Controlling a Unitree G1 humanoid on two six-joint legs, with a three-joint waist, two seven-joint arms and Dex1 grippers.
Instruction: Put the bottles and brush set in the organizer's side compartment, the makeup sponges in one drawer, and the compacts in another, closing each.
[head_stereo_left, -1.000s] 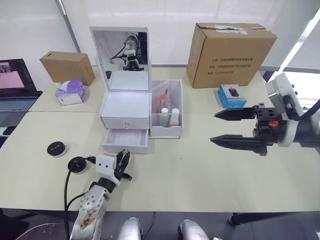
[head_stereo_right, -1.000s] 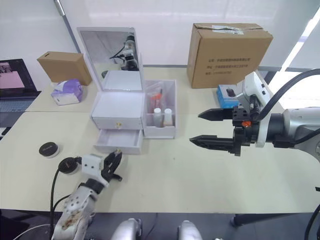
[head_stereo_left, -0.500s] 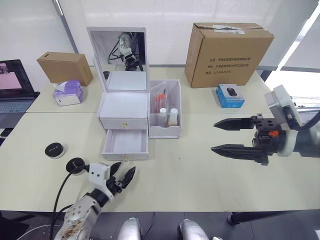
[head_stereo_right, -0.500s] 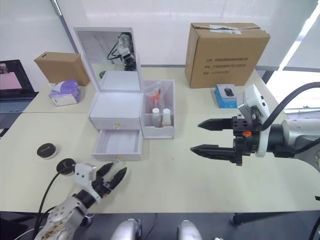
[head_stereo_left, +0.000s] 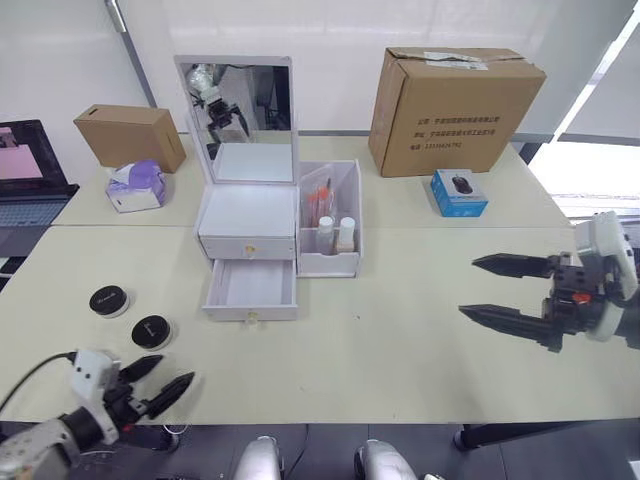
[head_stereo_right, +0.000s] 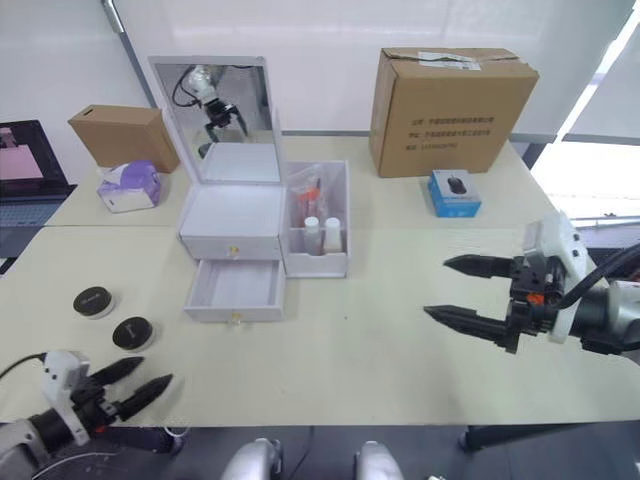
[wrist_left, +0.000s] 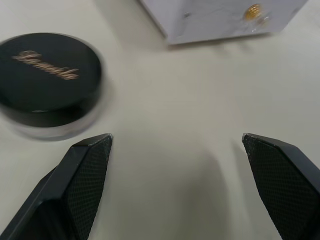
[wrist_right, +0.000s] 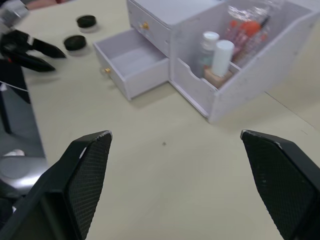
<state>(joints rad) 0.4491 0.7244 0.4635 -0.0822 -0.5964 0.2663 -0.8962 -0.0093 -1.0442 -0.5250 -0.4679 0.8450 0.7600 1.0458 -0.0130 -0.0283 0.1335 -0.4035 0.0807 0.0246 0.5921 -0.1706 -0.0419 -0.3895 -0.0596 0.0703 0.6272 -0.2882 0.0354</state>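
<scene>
**A:** Checking state. The organizer (head_stereo_left: 258, 225) has its lower drawer (head_stereo_left: 251, 290) pulled out and empty, upper drawer (head_stereo_left: 249, 246) shut. Bottles (head_stereo_left: 336, 233) and the brush set (head_stereo_left: 322, 195) stand in the side compartment (head_stereo_left: 332, 260) on the organizer's right. Both compacts (head_stereo_left: 130, 315) sit on the table (head_stereo_left: 400, 330) in front of the organizer, off its left corner, near each other but apart.

**B:** Grippers?

**A:** The left gripper (head_stereo_left: 152, 382) is low at the table's front edge, just short of the nearer compact (wrist_left: 49, 77), fingers spread, holding nothing. The right gripper (head_stereo_left: 512, 290) is well out to the organizer's right, fingers spread too, empty.

**B:** Handling on the compacts?

**A:** Likely light, rigid, low jars. The black lid looks glossy, so probably slick. Best guess: pinch across the diameter at the side wall, pads on lid and base together. A grip on the lid alone could slip or lift it off.

**B:** Risks?

**A:** A low approach may nudge the jar across the table instead of straddling it. The drawer looks roomy enough for both. Sponges can't be seen, presumably inside the shut upper drawer.
</scene>
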